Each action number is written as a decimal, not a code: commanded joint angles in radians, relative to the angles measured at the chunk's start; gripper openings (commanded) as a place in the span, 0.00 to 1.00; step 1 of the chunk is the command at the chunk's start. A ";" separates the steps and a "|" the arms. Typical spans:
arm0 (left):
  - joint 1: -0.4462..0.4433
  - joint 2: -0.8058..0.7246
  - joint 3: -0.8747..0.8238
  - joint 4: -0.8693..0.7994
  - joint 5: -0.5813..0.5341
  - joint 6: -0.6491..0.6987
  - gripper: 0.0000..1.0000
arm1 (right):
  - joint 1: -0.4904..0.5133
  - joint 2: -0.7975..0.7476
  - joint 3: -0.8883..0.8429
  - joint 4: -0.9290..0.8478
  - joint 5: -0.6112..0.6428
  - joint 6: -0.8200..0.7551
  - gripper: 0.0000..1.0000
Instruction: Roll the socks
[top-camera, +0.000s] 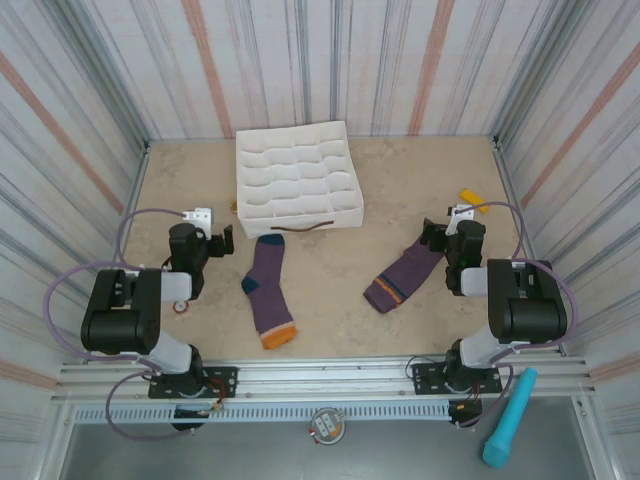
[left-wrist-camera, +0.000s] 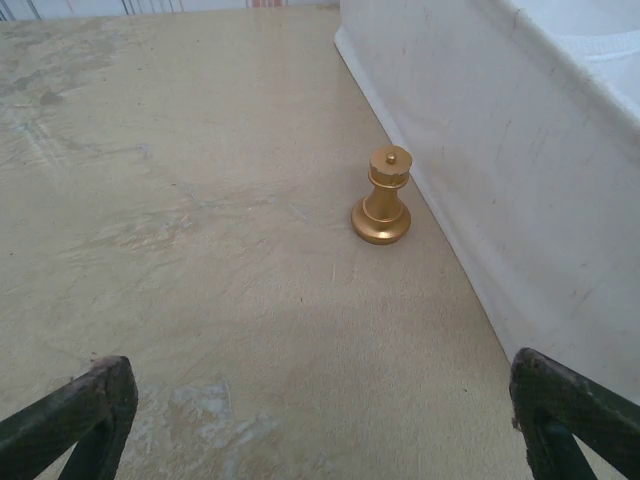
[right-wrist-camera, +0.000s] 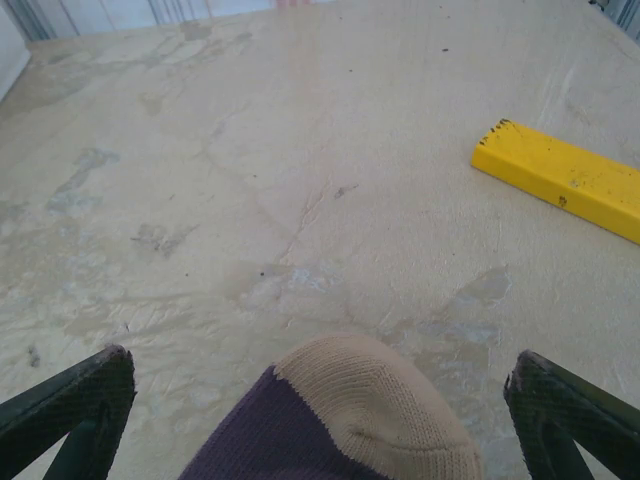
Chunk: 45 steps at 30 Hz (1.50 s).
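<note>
So nothing was rolled yet: left pincer (left-wrist-camera: 318, 378) and right pincer (right-wrist-camera: 315, 368) stood open, empty, and the sock (right-wrist-camera: 345, 425) between the right one's tips probably needed grabbing.

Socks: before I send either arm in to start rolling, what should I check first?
1. Left pincer open and empty: ok.
2. Right pincer open and empty: ok.
3. Both socks lying flat: ok, left sock and right sock.
4. Socks laid together for rolling: not ok, they lie apart.
5. Right sock lined up with the right pincer: ok, its tan tip sits inside the open gap. Whether they touch: cannot tell.
6. Clutter off the socks: ok. The gold chess piece stands beside the white tray, and the yellow block lies apart from the right sock.
</note>
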 joint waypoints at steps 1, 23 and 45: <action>-0.004 -0.003 0.016 0.019 -0.018 0.015 0.99 | -0.007 -0.004 0.010 -0.004 -0.023 -0.004 0.99; 0.005 -0.007 0.012 0.025 -0.001 0.010 0.99 | -0.010 -0.004 0.010 -0.003 -0.026 -0.003 0.99; -0.003 -0.349 0.563 -1.230 0.071 -0.290 0.98 | 0.232 -0.252 0.448 -1.080 0.375 0.221 0.99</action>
